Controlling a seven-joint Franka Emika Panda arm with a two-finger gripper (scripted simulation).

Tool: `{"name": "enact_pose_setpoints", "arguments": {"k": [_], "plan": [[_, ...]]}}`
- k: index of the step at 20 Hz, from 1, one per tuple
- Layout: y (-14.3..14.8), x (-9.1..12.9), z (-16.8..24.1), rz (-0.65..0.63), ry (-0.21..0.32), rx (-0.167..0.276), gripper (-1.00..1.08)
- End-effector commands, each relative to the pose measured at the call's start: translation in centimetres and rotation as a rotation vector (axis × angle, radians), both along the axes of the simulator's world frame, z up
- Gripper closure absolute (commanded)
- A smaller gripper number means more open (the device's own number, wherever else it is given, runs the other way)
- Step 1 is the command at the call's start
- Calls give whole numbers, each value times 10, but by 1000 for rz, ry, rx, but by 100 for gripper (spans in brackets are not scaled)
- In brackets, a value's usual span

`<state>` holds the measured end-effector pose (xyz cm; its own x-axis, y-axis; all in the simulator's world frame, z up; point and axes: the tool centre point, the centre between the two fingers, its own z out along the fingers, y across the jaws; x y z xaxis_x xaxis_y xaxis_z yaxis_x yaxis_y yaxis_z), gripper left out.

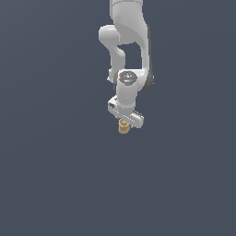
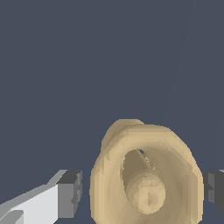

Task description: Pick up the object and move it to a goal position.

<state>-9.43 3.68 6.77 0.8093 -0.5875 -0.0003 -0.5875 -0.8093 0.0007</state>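
Note:
The object is a tiny tan-gold ridged cylinder right under the white gripper in the exterior view. In the wrist view the object looks large, seen end-on with a hollow middle, and sits between the two fingers of the gripper. One dark finger pad stands a narrow gap away from its side. The other pad is at its opposite edge. The jaws are open around the object.
The ground is a plain dark grey-blue surface with nothing else on it. The white arm comes down from the exterior view's top.

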Motion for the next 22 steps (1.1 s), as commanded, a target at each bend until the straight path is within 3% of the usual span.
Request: {"name": "enact_pose_setpoints", "arguments": {"k": [1, 6, 7, 22], "plan": [[0, 0, -9, -1, -1, 0, -92], [0, 0, -15, -1, -1, 0, -92], [0, 0, -15, -1, -1, 0, 108], [0, 3, -7, -1, -2, 1, 108]]}}
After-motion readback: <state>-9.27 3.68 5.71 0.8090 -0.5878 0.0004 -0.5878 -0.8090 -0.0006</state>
